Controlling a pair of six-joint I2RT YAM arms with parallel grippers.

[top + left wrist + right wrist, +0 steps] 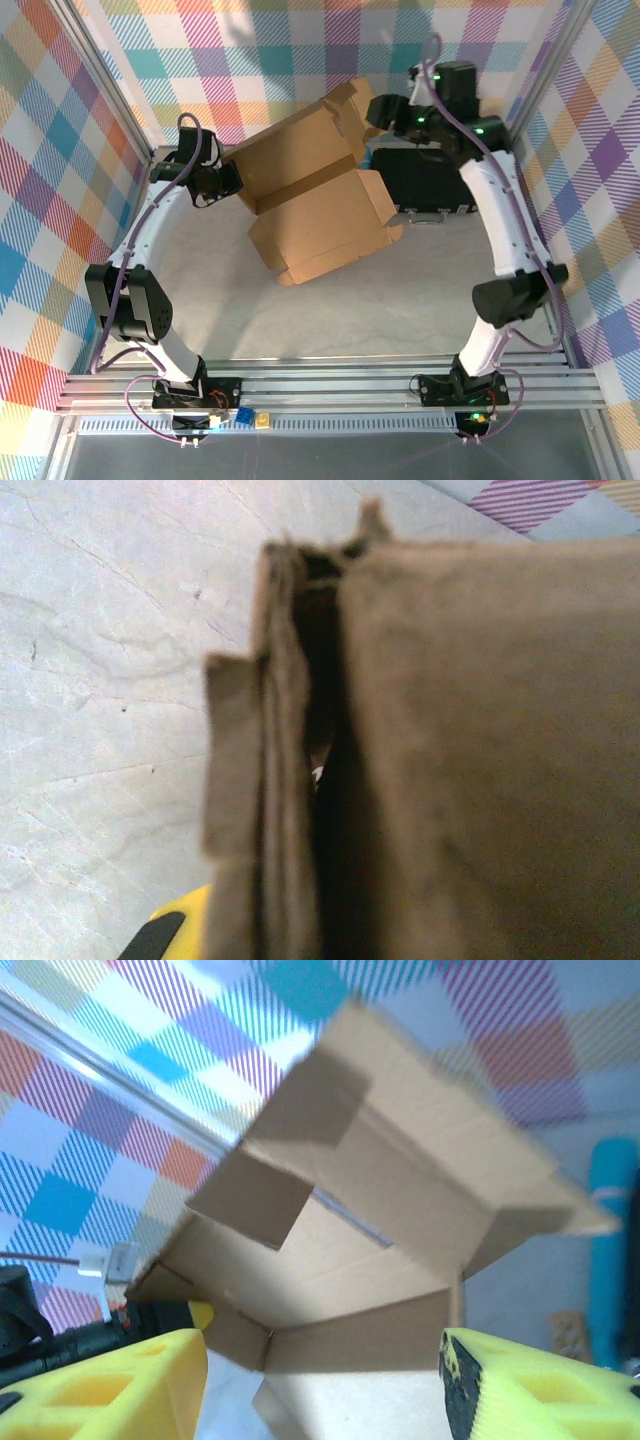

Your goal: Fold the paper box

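Note:
The paper box [320, 210], a brown corrugated mailer, sits half-formed in the middle of the table with its walled base raised toward the back. My left gripper [238, 180] is shut on the box's left wall. In the left wrist view that wall's folded cardboard [290, 780] runs straight up the frame, and one yellow finger [172, 928] peeks out beside it. My right gripper [372, 108] hovers at the base's unfolded right side flap. It is open, its yellow fingers [110, 1385] wide apart with nothing between them, facing the box's hollow inside [400, 1200].
A black rectangular case [430, 180] lies right of the box under the right arm, with a blue object [372, 160] at its left edge. A tiny tan scrap [568, 1332] lies on the table. Checked walls and aluminium posts enclose the table; a rail crosses the near edge.

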